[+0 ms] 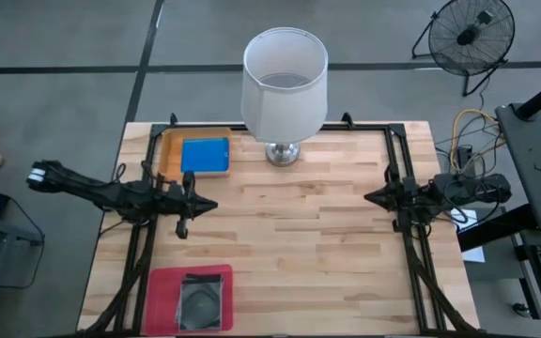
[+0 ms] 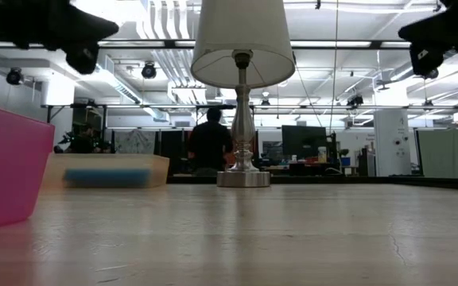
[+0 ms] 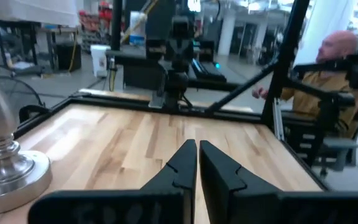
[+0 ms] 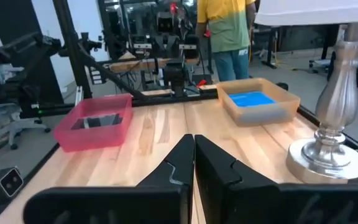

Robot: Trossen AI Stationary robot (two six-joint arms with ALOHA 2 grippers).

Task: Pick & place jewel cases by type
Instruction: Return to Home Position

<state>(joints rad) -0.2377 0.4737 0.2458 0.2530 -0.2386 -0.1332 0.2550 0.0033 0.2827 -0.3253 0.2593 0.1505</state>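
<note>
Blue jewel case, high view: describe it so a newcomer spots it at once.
Find the white-shaded lamp at the top edge of the table. Left of its base sits an orange tray, with the blue jewel case flat inside. It is the only bright blue thing on the table; the dark jewel case lies in the pink tray.

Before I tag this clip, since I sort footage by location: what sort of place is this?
Likely a robotics lab in an open industrial hall: exposed ceiling ducts, a monitor beyond the wooden table, and a floor fan on the concrete floor.
</note>
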